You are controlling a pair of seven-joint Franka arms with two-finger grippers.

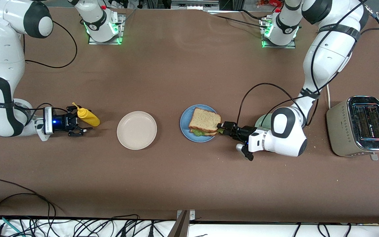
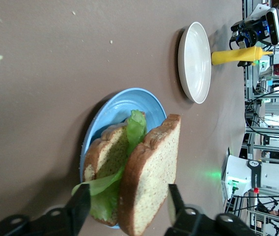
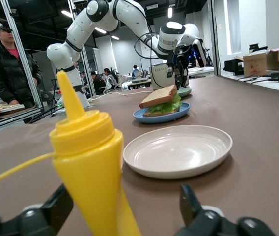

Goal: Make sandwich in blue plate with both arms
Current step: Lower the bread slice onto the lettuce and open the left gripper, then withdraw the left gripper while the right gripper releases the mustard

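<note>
I see the sandwich (image 1: 205, 122) resting on the blue plate (image 1: 185, 126), top slice tilted on ruffled green lettuce (image 2: 132, 129), brown seeded bread, darker crust; it looks assembled. My left gripper (image 1: 224, 127) sits low at the plate's edge, jaws spread either side of the slices, not pinching, probably just letting go; the right gripper (image 1: 79, 128) brackets the upright yellow mustard bottle (image 1: 88, 118) near the beige plate (image 1: 137, 130), jaws wide, gripping nothing.

A beige plate (image 1: 137, 130) sits on the brown counter (image 1: 176, 72). A yellow squeeze bottle (image 1: 88, 117) lies toward the right arm's end, and a silver toaster (image 1: 359, 126) stands at the left arm's end.
</note>
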